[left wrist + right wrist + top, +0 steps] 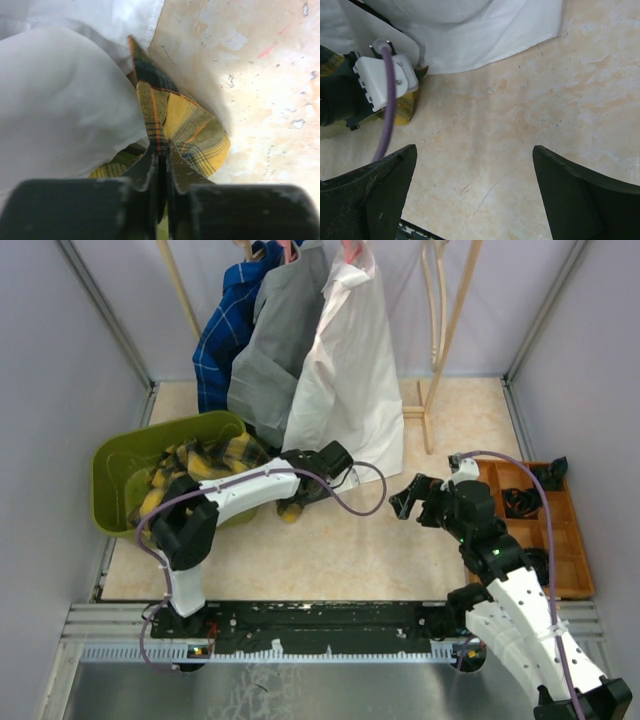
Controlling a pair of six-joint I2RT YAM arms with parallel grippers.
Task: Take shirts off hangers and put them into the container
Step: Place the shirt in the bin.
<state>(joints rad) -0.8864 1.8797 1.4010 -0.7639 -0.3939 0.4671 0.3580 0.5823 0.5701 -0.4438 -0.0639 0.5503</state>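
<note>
The yellow-and-black plaid shirt [210, 462] lies mostly in the olive-green container [115, 455], with one end trailing onto the table. My left gripper [298, 498] is shut on that trailing end; in the left wrist view its jaws [162, 149] pinch a fold of the plaid cloth [195, 132]. The white shirt [345, 370], grey shirt [275, 340] and blue checked shirt [225, 335] hang at the back on pink hangers [350, 250]. My right gripper [405, 502] hovers open over bare table [475, 170], holding nothing.
An orange divided tray [570, 540] of black parts sits at the right edge. A pale wooden hanger [433, 300] hangs beside a rack pole [452, 320]. The white shirt's hem [60, 110] presses close to my left gripper. Walls close in both sides.
</note>
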